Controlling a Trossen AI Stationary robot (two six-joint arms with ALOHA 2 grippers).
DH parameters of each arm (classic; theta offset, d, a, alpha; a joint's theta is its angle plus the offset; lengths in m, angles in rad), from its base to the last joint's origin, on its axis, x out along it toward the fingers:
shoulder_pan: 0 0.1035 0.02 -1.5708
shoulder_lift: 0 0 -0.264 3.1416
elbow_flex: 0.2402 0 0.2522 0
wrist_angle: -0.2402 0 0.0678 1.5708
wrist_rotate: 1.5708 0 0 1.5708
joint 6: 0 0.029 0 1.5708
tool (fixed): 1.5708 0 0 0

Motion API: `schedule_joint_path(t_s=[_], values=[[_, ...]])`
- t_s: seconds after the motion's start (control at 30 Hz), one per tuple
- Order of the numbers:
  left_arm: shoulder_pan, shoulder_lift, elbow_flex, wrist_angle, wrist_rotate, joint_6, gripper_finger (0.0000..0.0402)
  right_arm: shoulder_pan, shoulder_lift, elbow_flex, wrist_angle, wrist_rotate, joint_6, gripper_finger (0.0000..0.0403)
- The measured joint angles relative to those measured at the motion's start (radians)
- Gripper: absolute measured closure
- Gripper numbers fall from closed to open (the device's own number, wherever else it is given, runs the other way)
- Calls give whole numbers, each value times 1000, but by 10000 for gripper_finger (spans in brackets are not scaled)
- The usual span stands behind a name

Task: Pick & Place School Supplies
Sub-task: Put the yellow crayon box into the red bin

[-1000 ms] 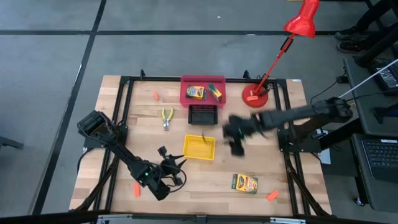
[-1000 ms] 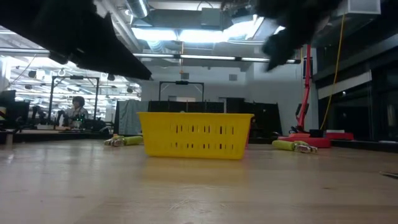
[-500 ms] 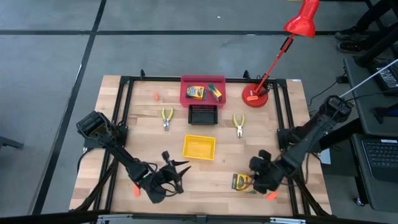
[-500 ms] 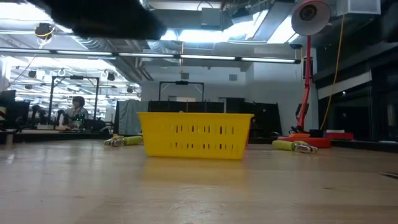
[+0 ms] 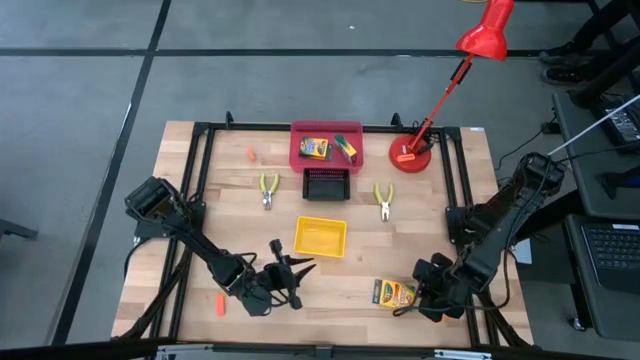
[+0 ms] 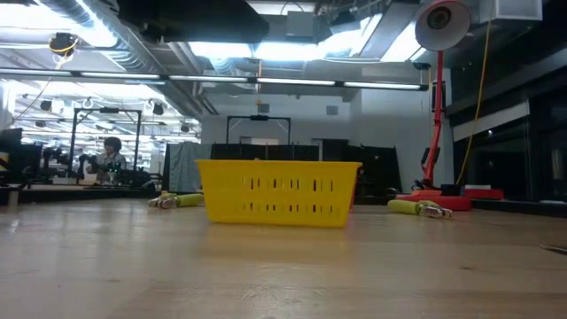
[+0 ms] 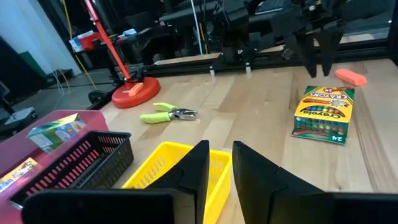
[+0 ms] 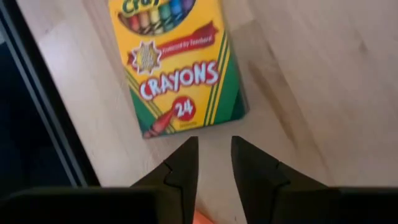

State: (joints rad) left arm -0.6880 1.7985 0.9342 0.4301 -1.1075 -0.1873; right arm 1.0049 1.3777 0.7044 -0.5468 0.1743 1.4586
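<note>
High view: the right gripper (image 5: 418, 300) is parked just beside the crayon box (image 5: 394, 294) near the front edge, the left gripper (image 5: 296, 272) by the yellow tray (image 5: 320, 236). Right wrist view: jaws are seen slightly apart, nothing gripped, box (image 8: 176, 65) lying flat just ahead. Left wrist view: the fingers (image 7: 198, 168) are seen a narrow gap apart, nothing held.

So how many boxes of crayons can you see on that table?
3. Two crayon boxes lie in the red tray at the far edge: one flat, one beside it. The third lies on the bare wood near the front, by the right gripper. None looks hidden.
</note>
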Motion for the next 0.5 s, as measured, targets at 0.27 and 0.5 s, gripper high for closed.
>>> schedule_joint_path(t_s=[0.27, 0.5], values=[[-12, 0, 0, 1, 1, -8, 334, -1, 16, 1, 8, -50, 0, 329], [-21, 0, 0, 13, -14, -8, 339, -6, 112, 1, 125, -91, -56, 362]])
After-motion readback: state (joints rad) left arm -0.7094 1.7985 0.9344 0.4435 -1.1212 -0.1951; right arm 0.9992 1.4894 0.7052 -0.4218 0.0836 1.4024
